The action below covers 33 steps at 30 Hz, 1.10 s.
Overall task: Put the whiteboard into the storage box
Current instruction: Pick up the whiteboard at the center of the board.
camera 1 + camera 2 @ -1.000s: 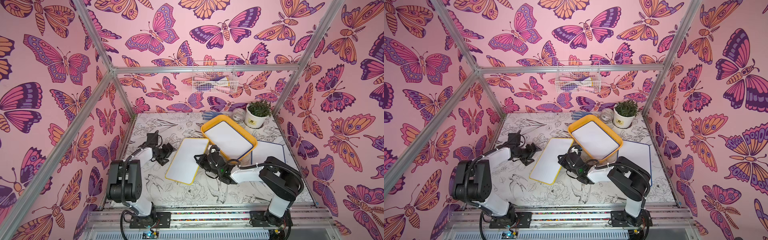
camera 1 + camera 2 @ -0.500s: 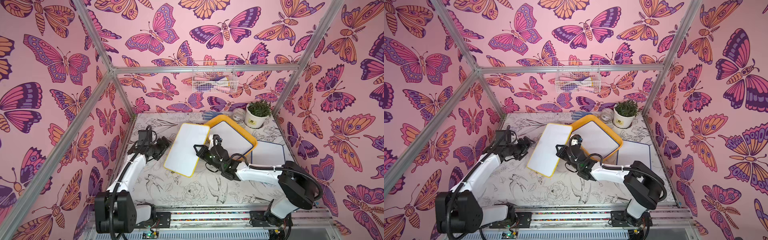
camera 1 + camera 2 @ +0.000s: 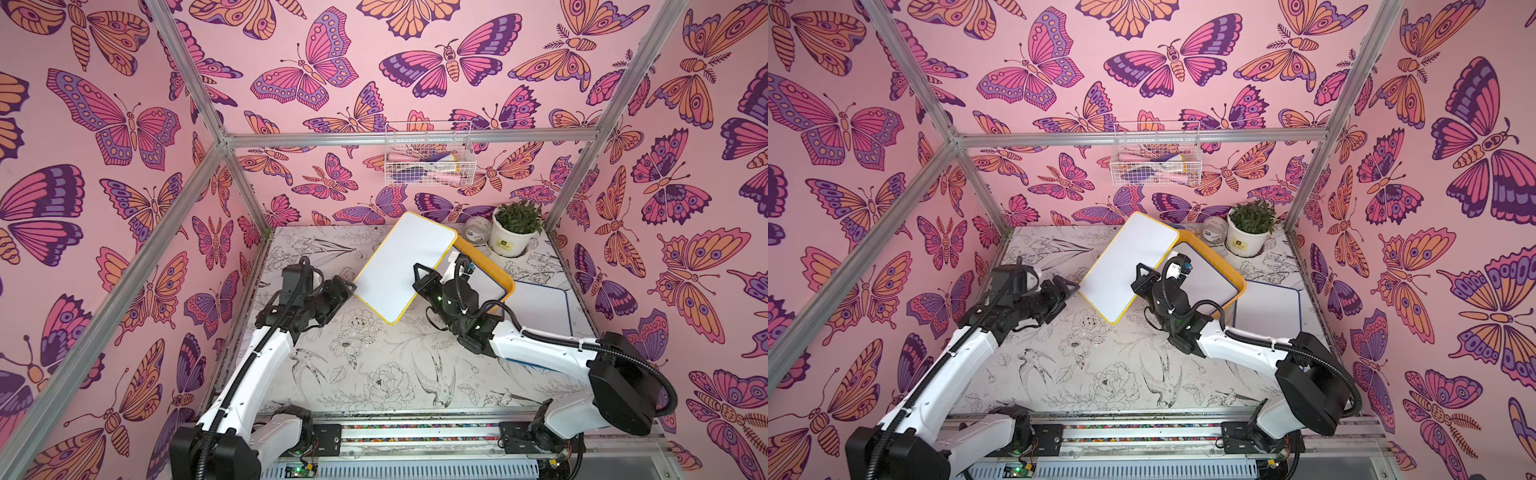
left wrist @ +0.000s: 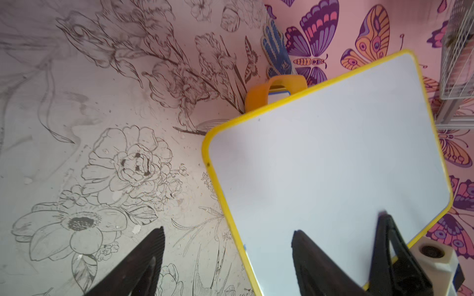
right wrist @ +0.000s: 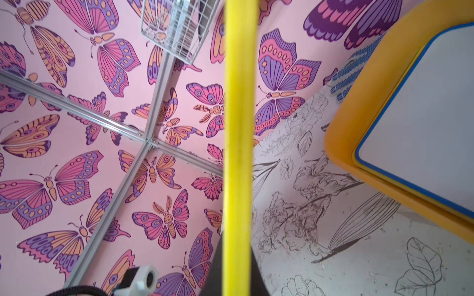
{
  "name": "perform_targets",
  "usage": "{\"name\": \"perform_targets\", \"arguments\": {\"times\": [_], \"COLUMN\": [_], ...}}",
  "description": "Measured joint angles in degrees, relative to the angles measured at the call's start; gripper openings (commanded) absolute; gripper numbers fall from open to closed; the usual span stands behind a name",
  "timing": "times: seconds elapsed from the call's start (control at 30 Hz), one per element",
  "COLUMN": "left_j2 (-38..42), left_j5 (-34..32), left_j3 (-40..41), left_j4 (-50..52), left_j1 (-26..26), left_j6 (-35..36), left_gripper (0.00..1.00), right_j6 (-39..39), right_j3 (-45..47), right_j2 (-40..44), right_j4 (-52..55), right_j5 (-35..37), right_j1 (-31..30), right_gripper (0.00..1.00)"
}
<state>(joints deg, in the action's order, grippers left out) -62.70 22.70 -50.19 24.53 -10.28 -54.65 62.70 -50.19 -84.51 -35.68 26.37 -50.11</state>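
Note:
A yellow-framed whiteboard (image 3: 405, 266) (image 3: 1129, 266) hangs tilted above the table, its far corner over the storage box (image 3: 505, 282) (image 3: 1239, 284). My right gripper (image 3: 417, 277) (image 3: 1138, 275) is shut on the board's right long edge; in the right wrist view the yellow frame (image 5: 238, 128) runs straight out between the jaws (image 5: 237, 256). My left gripper (image 3: 349, 291) (image 3: 1071, 289) is open at the board's left edge. In the left wrist view (image 4: 228, 233) one finger lies over the white face (image 4: 328, 166), the other over the table. The yellow-orange box (image 5: 359, 115) holds a blue-framed whiteboard (image 5: 423, 115).
Another blue-framed whiteboard (image 3: 540, 307) lies flat on the table right of the box. A potted plant (image 3: 515, 228) and a small jar (image 3: 478, 228) stand at the back right. A white wire basket (image 3: 428, 162) hangs on the back wall. A blue patterned glove (image 4: 277, 48) lies behind the box.
The yellow-framed whiteboard has risen off the table and swung toward the back, over the box, in my right gripper. My left arm has followed its left edge, jaws narrowing slightly.

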Motion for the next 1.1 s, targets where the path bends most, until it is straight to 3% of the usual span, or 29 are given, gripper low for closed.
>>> {"name": "perform_targets", "arguments": {"times": [0.17, 0.43, 0.67, 1.1], "left_j2": [0.6, 5.2, 1.9, -8.5], "left_j5": [-0.2, -5.7, -7.7, -19.7], "left_j3": [4.3, 16.0, 17.0, 16.9], "left_j4": [-5.5, -25.5, -40.6, -58.8], "left_j1": [-4.5, -10.7, -14.4, -19.3], "left_j6": [-7.9, -21.9, -25.8, -31.8], "left_gripper": [0.77, 0.74, 0.73, 0.66], "right_j6": [0.4, 5.5, 11.2, 22.0], "right_j3": [1.5, 6.5, 7.7, 8.2], "right_j2": [1.6, 2.6, 2.6, 1.1], "right_j4": [-2.9, -6.7, -7.0, -8.3], "right_j5": [4.9, 10.2, 10.7, 7.5], "right_j1": [0.8, 2.7, 4.0, 6.2], "right_gripper": [0.00, 0.00, 0.00, 0.00]}}
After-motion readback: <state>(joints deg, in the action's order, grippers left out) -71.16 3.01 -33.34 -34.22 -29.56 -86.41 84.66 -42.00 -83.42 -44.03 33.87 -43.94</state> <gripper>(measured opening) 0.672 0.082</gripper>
